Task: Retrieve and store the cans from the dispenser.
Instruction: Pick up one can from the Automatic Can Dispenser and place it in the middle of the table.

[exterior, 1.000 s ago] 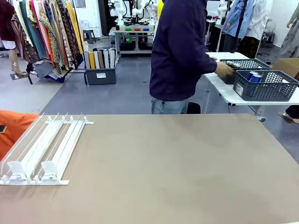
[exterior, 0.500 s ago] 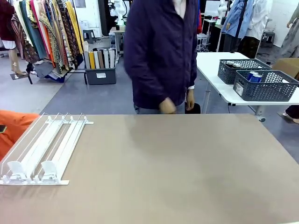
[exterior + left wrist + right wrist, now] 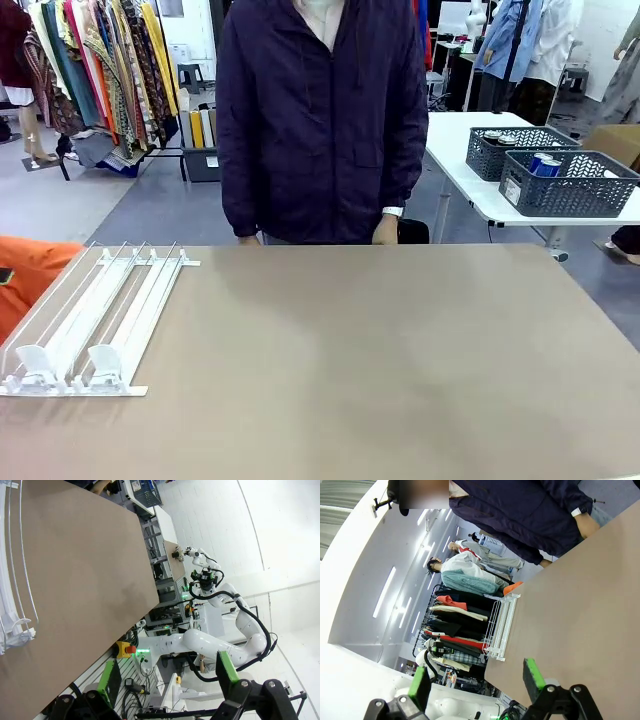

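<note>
Both pincers, left pincer [image 3: 167, 680] and right pincer [image 3: 477, 680], were spread wide, pinching nothing. The white dispenser [image 3: 95, 320] lay on the brown table [image 3: 380, 370] at its left edge. Beyond, a person [image 3: 322, 120] stood at the far side. Cans [image 3: 543, 163] sat in grey baskets [image 3: 570, 185] on a farther table.

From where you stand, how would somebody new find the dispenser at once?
Start at the wide brown table and go to its near left corner. The dispenser lies flat there: a white rack of thin rails, its lanes empty, with two white stops at the near end.
</note>
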`<state>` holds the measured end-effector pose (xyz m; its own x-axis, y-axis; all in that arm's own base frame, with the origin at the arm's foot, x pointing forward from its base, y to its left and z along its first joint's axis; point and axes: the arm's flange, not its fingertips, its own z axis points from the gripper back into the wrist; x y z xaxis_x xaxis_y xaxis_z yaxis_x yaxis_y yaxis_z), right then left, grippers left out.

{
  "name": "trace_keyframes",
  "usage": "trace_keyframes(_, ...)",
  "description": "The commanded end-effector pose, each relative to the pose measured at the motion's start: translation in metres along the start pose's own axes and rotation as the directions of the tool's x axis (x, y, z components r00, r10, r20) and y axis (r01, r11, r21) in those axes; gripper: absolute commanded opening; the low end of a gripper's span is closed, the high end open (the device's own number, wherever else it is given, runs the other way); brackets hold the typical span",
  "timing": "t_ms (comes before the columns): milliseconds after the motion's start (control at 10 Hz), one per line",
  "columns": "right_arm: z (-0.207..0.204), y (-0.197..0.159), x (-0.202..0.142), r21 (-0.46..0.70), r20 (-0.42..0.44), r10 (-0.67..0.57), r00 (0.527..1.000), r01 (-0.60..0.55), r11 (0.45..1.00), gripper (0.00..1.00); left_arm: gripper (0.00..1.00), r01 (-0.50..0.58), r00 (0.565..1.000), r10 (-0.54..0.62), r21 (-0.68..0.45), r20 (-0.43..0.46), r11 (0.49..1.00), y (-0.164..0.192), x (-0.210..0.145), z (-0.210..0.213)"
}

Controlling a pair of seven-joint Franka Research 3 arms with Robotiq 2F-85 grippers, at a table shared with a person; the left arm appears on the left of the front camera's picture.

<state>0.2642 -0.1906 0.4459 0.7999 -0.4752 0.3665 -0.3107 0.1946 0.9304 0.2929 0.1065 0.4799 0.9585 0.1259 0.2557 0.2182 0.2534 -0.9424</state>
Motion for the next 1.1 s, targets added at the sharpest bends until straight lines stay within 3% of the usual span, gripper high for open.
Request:
trace_keyframes(0, -0.0027, 0.0042, 0.0046, 0.019, 0.021, 0.006, 1.0, -0.006, 1.0, 1.0, 1.0, 0.008, 1.0, -0.008, -0.016, 0.012, 1.0, -0.0026, 0.001, -0.0005)
trace_keyframes(1000, -0.0027, 0.0042, 0.0046, 0.019, 0.021, 0.006, 1.0, -0.006, 1.0, 1.0, 1.0, 0.008, 1.0, -0.008, -0.016, 0.012, 1.0, -0.0026, 0.001, -0.0005)
